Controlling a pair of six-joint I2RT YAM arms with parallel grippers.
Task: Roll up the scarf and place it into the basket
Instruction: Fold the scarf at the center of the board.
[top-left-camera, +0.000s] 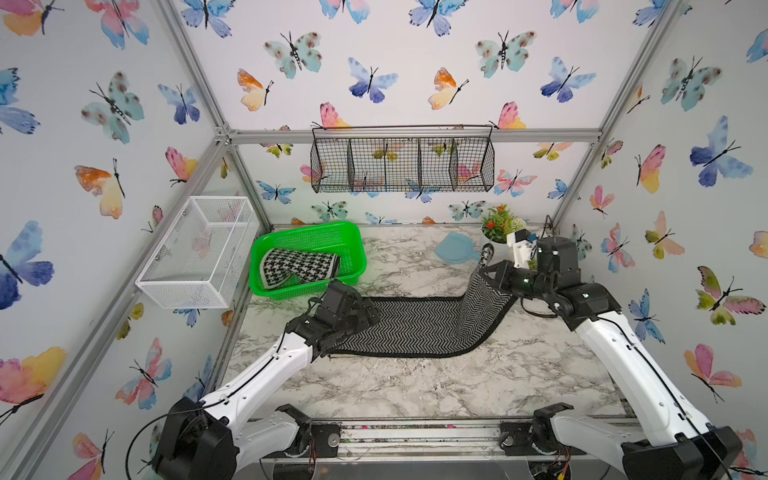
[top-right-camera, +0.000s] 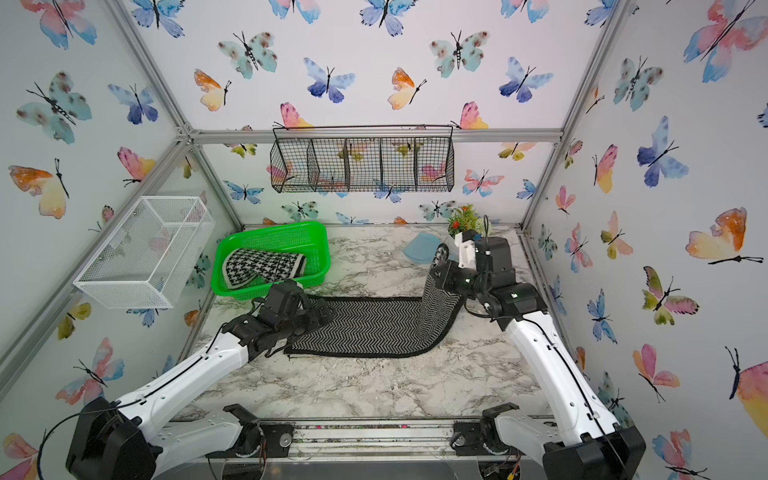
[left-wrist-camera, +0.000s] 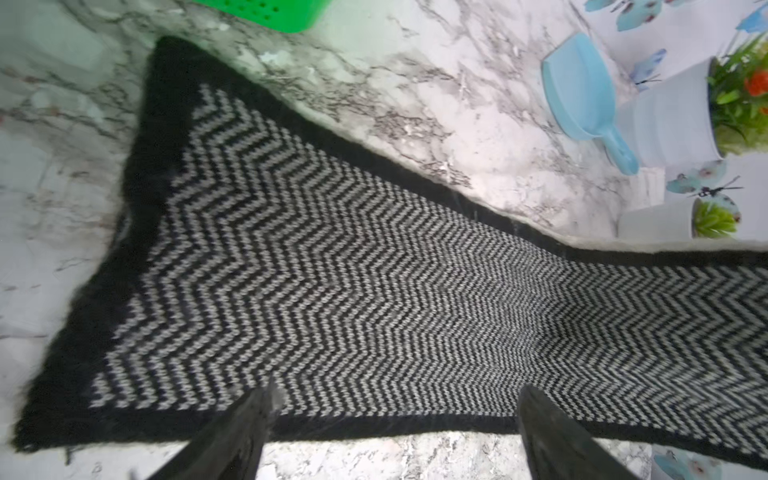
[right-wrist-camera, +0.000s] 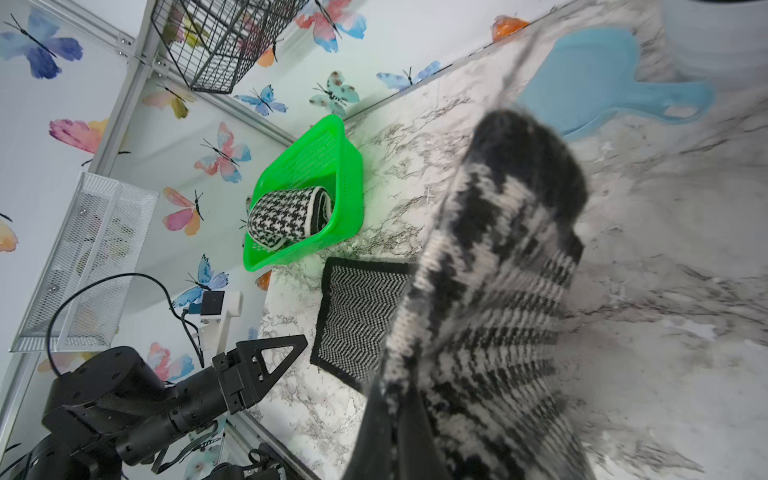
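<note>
The scarf (top-left-camera: 415, 324) was a long knitted strip, black-and-white herringbone with a fuzzy black border. It lay flat on the marble-patterned table (top-left-camera: 415, 382), and one short end sat just beside the basket's (top-left-camera: 307, 232) front wall. From there it ran away from the basket, and its far end rose off the table, pinched in the pressed-together right gripper (top-left-camera: 486, 270). In the right wrist view the lifted end showed a coarser check, though blurred.

The left gripper (left-wrist-camera: 399, 392) had its two dark, tapered fingers spread wide over the scarf's end nearest the basket, above the black border. Whether the tips touched the knit could not be told.

The basket was bright green plastic, rectangular with rounded corners, a smooth rim and perforated walls. Inside it lay a rolled houndstooth scarf (top-left-camera: 299, 266), black and white, tilted against one wall.

Beside the basket, on the side wall, hung a white wire-mesh box (top-left-camera: 199, 249). Above and beyond the basket, a black wire rack (top-left-camera: 402, 164) had its compartments divided by mesh panels. Well apart from the basket lay a pale blue plastic scoop (top-left-camera: 455, 248).
</note>
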